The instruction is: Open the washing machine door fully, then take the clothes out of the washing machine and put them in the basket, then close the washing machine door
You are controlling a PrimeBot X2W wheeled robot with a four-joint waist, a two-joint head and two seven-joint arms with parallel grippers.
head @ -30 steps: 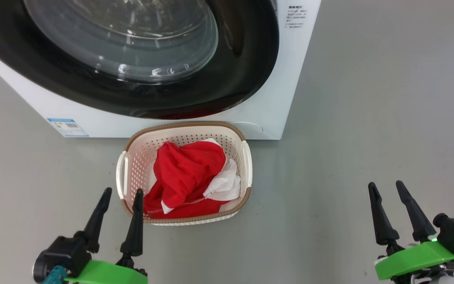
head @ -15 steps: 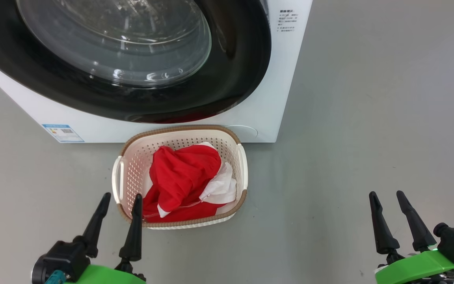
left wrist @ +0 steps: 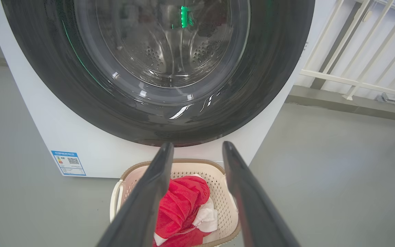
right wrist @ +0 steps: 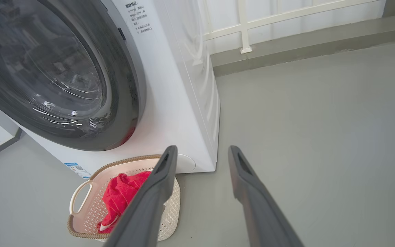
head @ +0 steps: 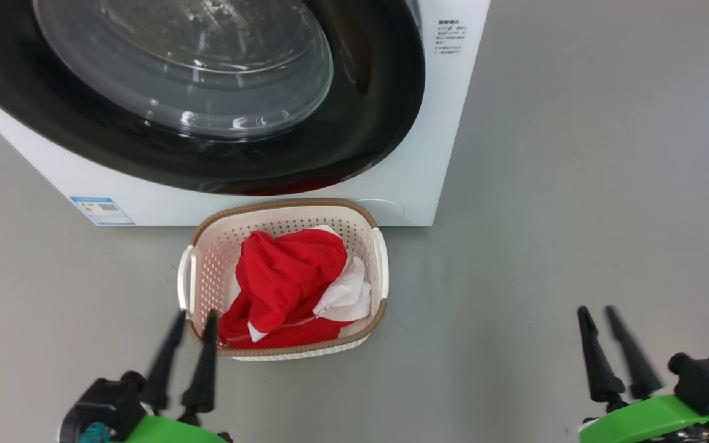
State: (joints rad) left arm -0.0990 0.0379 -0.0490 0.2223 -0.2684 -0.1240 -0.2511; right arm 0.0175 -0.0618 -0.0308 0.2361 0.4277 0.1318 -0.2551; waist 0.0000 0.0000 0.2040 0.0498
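Note:
The washing machine door (head: 360, 123) lies shut flat against the white washing machine (head: 447, 123), its glass bowl showing the steel drum. On the floor in front stands the basket (head: 287, 206) with the red and white clothes (head: 287, 277) heaped inside. My left gripper (head: 195, 315) hovers open and empty at the basket's near left corner. Off to the right, my right gripper (head: 597, 309) is open and empty over bare floor. The left wrist view looks past the left gripper (left wrist: 197, 145) at the basket (left wrist: 218, 175), clothes (left wrist: 180, 206) and door (left wrist: 269, 68). The right wrist view has the right gripper (right wrist: 202, 148) with the basket (right wrist: 81, 192) to its left.
Grey floor spreads to the right of the machine. A white railing (left wrist: 355, 51) on a low kerb runs behind and to the right of it, the same railing (right wrist: 245, 24) seen in the right wrist view. A blue label (head: 101, 210) sits low on the machine's front.
The fingers of both grippers have drawn a little closer together and look blurred. Both grippers sit slightly lower in the head view; the camera has shifted a bit.

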